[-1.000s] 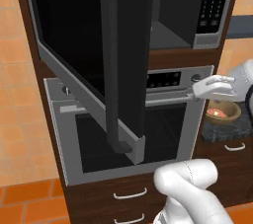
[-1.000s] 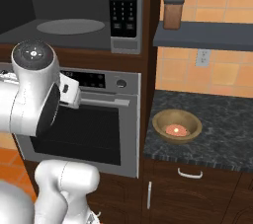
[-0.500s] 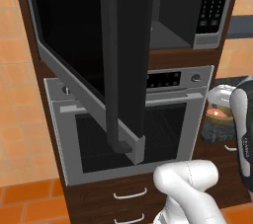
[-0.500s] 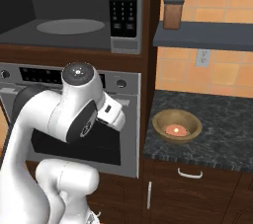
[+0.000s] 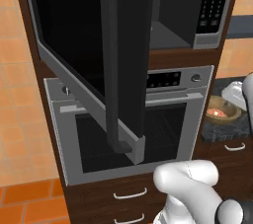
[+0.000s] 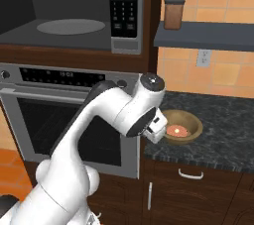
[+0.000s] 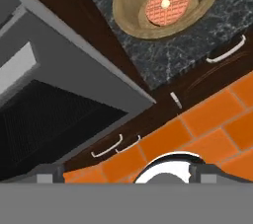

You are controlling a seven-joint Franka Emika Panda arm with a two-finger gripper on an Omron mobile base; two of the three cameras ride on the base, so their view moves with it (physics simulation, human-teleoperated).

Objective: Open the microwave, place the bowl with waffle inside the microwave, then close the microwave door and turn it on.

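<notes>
The microwave (image 6: 126, 44) stands open, its cavity and round turntable (image 6: 71, 26) bare. The microwave door (image 5: 69, 35) swings out toward me, its dark vertical bar handle (image 5: 110, 65) facing front. On the dark stone counter to the right sits the bowl (image 6: 182, 128), tan-rimmed, with a reddish-brown waffle (image 7: 165, 5) inside. My gripper (image 6: 155, 130) hangs just left of the bowl at the counter's edge, apart from it. In the hand view the bowl (image 7: 129, 8) lies ahead at the top, and the two tips stand wide apart at the bottom with nothing between them.
The grey oven (image 6: 64, 120) with its horizontal handle sits under the microwave. The open door juts far out at the left. A brown jar (image 6: 173, 13) stands on a shelf above the counter (image 6: 223, 125). Drawers with white handles (image 6: 191, 173) lie below.
The arm has swung right, from in front of the oven to the counter's edge beside the bowl. The door and bowl have stayed put.
</notes>
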